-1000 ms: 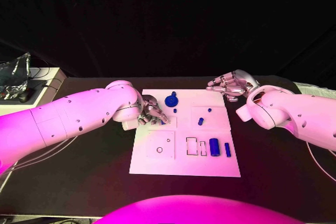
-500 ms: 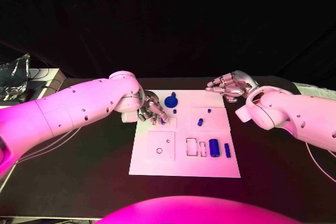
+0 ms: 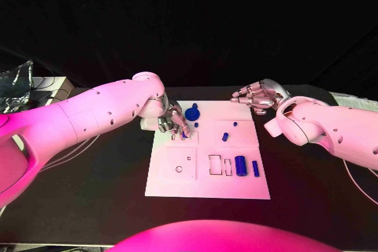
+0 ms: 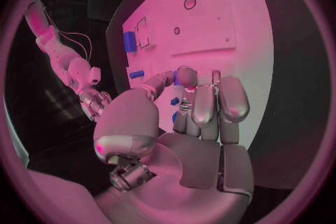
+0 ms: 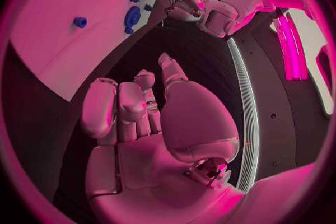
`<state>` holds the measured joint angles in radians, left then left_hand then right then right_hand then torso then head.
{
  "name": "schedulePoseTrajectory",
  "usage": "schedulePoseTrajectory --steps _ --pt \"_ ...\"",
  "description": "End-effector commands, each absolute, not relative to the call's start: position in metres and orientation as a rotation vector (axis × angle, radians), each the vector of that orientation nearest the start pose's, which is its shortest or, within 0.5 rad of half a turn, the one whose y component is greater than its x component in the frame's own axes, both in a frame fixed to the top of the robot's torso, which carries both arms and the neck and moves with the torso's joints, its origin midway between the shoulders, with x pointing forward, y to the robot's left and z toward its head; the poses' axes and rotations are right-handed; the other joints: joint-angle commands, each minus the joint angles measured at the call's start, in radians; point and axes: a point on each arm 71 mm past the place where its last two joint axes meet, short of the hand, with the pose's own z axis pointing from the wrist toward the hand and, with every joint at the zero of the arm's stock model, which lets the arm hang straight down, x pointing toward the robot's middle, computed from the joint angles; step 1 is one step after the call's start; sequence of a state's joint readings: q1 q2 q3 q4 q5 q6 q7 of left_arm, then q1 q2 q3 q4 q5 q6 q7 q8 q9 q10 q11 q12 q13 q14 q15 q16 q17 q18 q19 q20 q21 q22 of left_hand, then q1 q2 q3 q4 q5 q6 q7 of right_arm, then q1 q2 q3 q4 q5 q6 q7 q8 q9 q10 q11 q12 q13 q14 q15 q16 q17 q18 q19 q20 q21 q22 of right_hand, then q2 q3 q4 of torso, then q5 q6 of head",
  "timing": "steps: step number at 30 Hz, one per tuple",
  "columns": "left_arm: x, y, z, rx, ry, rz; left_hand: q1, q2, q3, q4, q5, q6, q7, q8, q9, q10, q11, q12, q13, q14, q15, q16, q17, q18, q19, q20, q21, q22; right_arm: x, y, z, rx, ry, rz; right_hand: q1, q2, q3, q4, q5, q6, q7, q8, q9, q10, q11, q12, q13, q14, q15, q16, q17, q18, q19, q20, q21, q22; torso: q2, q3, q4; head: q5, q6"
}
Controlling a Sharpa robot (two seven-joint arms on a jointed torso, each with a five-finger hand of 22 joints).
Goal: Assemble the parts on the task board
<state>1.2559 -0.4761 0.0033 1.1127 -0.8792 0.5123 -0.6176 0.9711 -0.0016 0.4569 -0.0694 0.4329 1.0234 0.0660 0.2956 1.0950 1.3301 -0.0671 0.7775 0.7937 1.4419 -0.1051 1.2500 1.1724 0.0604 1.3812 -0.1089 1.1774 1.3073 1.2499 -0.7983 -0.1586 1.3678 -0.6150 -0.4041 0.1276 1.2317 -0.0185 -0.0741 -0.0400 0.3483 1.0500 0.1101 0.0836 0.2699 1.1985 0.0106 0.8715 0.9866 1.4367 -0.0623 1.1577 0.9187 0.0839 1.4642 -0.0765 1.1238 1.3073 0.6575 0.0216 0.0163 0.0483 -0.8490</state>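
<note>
Left hand [image 3: 174, 122] over the far left part of the task board [image 3: 206, 183], fingers curled downward, tips at a small blue part [image 3: 183, 135]; whether it grips that part cannot be told. Round blue part [image 3: 193, 113] just beside this hand, on the board's far edge. Right hand [image 3: 258, 97] above the table [image 3: 102, 181] past the board's far right corner, well apart from the pieces, fingers curled in, holding nothing. Small blue peg [image 3: 225, 136] near board centre. Thick blue cylinder [image 3: 241, 165] and thinner blue rod [image 3: 256, 168] lie side by side at the right, next to rectangular outlines.
</note>
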Motion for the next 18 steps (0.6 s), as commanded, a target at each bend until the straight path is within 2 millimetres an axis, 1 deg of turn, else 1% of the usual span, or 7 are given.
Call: schedulePoseTrajectory --steps 1,4,8,13,18 --pt "0.5319 0.1372 -0.2232 -0.083 2.722 -0.417 0.034 0.023 0.069 -0.073 0.004 0.083 -0.074 -0.004 0.000 -0.011 -0.004 -0.001 0.001 -0.004 0.005 0.002 0.001 -0.011 0.004 0.000 -0.004 0.066 0.5100 -0.2320 -0.2087 0.577 1.685 0.996 0.001 0.005 0.000 -0.007 0.006 0.003 0.006 -0.004 -0.001 -0.004 -0.005 -0.005 -0.001 0.002 -0.004 -0.005 -0.001 0.002 0.077 -0.004 -0.006 0.155 -0.001 0.0001 -0.0004 0.001 -0.003" --pt "0.5333 0.1361 -0.2231 -0.080 2.732 -0.413 0.034 0.023 0.069 -0.074 0.004 0.082 -0.074 -0.004 0.001 -0.012 -0.004 0.000 0.001 -0.005 0.005 0.001 0.001 -0.011 0.004 0.000 -0.004 0.067 0.5099 -0.2320 -0.2086 0.577 1.685 0.996 0.001 0.005 0.000 -0.007 0.006 0.003 0.006 -0.004 -0.001 -0.004 -0.005 -0.005 -0.001 0.002 -0.004 -0.005 -0.001 0.002 0.077 -0.004 -0.006 0.155 -0.001 0.0006 0.0001 0.001 -0.004" --pt "0.5346 0.1352 -0.2234 -0.080 2.736 -0.407 0.035 0.026 0.065 -0.073 0.003 0.081 -0.073 -0.005 0.003 -0.013 -0.004 0.000 0.002 -0.005 0.005 0.001 0.001 -0.010 0.004 0.000 -0.005 0.067 0.5099 -0.2315 -0.2086 0.577 1.685 0.997 0.001 0.005 0.000 -0.007 0.006 0.003 0.006 -0.004 -0.001 -0.004 -0.005 -0.005 -0.001 0.002 -0.004 -0.005 -0.001 0.002 0.077 -0.004 -0.006 0.155 -0.001 0.0000 0.0018 0.001 -0.006" --pt "0.5348 0.1349 -0.2240 -0.075 2.742 -0.401 0.035 0.028 0.065 -0.073 0.003 0.081 -0.073 -0.005 0.003 -0.013 -0.004 0.001 0.002 -0.005 0.005 0.000 0.001 -0.010 0.004 0.000 -0.005 0.067 0.5101 -0.2309 -0.2086 0.576 1.685 0.998 0.002 0.004 0.000 -0.008 0.006 0.004 0.006 -0.005 -0.003 -0.004 -0.005 -0.005 -0.001 0.001 -0.004 -0.006 -0.001 0.002 0.077 -0.004 -0.006 0.155 -0.002 -0.0006 0.0010 0.004 -0.007" --pt "0.5344 0.1343 -0.2250 -0.070 2.747 -0.397 0.035 0.028 0.065 -0.073 0.003 0.081 -0.073 -0.005 0.003 -0.013 -0.004 0.001 0.002 -0.005 0.005 0.000 0.002 -0.010 0.004 0.000 -0.005 0.067 0.5100 -0.2307 -0.2085 0.575 1.685 0.999 0.002 0.004 0.000 -0.008 0.006 0.004 0.006 -0.005 -0.003 -0.004 -0.005 -0.005 -0.001 0.001 -0.004 -0.006 -0.001 0.002 0.077 -0.004 -0.006 0.155 -0.001 -0.0014 0.0009 0.004 -0.010"
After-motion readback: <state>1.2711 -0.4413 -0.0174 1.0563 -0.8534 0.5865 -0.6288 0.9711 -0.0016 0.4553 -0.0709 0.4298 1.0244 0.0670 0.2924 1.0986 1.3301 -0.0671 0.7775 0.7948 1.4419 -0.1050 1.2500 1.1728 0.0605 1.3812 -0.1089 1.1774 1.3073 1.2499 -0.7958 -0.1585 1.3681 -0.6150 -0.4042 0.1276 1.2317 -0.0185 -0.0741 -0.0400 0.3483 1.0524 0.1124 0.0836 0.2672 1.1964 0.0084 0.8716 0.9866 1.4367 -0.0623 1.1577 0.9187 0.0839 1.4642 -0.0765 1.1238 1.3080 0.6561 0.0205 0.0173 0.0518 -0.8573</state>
